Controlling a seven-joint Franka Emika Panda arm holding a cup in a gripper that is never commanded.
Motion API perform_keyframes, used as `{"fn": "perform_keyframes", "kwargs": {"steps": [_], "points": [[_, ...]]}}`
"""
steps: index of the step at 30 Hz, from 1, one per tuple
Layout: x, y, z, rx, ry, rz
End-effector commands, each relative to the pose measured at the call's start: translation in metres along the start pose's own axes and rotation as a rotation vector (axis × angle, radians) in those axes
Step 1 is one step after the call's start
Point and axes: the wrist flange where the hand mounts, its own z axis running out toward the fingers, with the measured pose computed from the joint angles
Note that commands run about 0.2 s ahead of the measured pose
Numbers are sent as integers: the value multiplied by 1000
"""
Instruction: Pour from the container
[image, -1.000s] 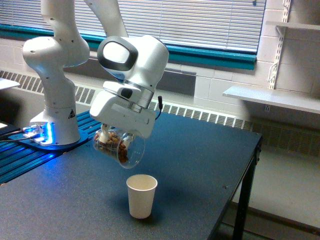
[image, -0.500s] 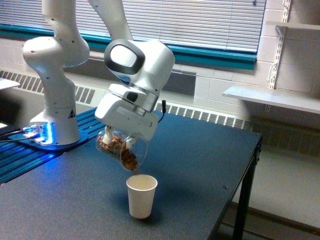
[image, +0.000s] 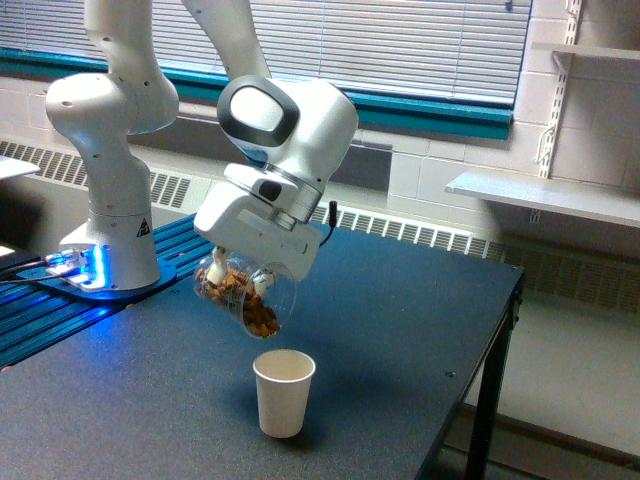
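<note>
one clear container (image: 246, 297) hangs in the air above the dark table (image: 400, 330), clamped in the gripper (image: 228, 278) of the white arm (image: 285, 130); the claw is clenched on it, with a pale fingertip (image: 215, 272) showing through the clear wall. the container is tipped well over, its wide mouth pointing down and toward the exterior view's right, and the brown nut-like pieces (image: 256, 315) inside are heaped against the low side close to the lip. just below it, a little to the exterior view's right, an off-white paper cup (image: 283, 392) stands upright on the table, its open rim apart from the container's mouth with a clear gap of air between them. no piece can be seen in that gap, and whether anything lies inside the paper cup cannot be told from this angle. the arm's base (image: 108, 245) stands on a blue-lit plate (image: 85, 275) at the exterior view's left edge of the table. behind are slatted blinds (image: 400, 40) over a teal sill (image: 430, 112), and a grey wall shelf (image: 545, 195) at the exterior view's right.
</note>
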Motion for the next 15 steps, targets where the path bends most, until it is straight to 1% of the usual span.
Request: {"fn": "perform_keyframes", "kwargs": {"steps": [1, 15], "points": [[3, -5, -6, -9, 14, 2], [4, -9, -11, -45, 21, -9]]}}
